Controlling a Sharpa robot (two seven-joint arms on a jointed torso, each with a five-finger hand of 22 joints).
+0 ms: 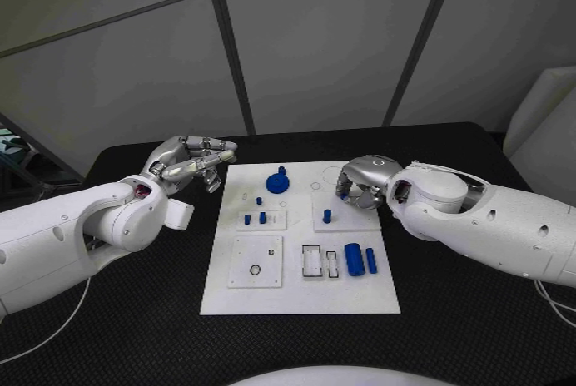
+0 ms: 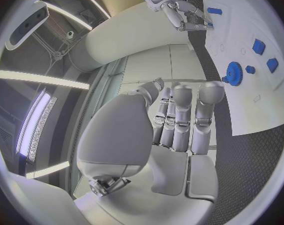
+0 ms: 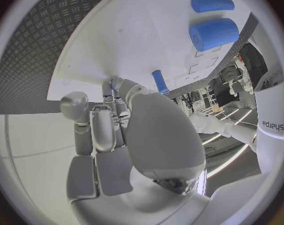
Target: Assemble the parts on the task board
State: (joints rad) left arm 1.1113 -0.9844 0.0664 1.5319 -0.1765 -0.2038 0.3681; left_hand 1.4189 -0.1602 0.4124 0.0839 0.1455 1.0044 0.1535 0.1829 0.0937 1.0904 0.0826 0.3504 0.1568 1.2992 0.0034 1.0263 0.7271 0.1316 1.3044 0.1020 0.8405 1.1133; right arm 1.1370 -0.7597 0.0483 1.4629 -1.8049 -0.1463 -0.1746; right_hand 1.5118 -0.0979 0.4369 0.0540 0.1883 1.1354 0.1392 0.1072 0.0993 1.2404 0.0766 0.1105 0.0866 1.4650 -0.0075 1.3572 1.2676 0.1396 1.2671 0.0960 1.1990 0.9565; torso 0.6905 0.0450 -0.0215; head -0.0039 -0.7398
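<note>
Left hand (image 1: 192, 163), seen from the head camera, hovers off the board's (image 1: 300, 299) far left corner, fingers loosely curled, holding nothing. Right hand (image 1: 364, 183) hangs over the board's far right area, fingers bent downward; it grips a small blue peg. On the board: a gear (image 1: 277, 183) at the far middle, a peg (image 1: 326, 215) standing near the right hand, a cylinder (image 1: 355, 259) and a slim pin (image 1: 372, 260) lying side by side at the right. Left wrist view: fingers (image 2: 181, 116) nearly straight, apart from the gear (image 2: 234, 73). Right wrist view: fingers (image 3: 95, 127) curled beside the peg (image 3: 159, 81); another is held between them.
</note>
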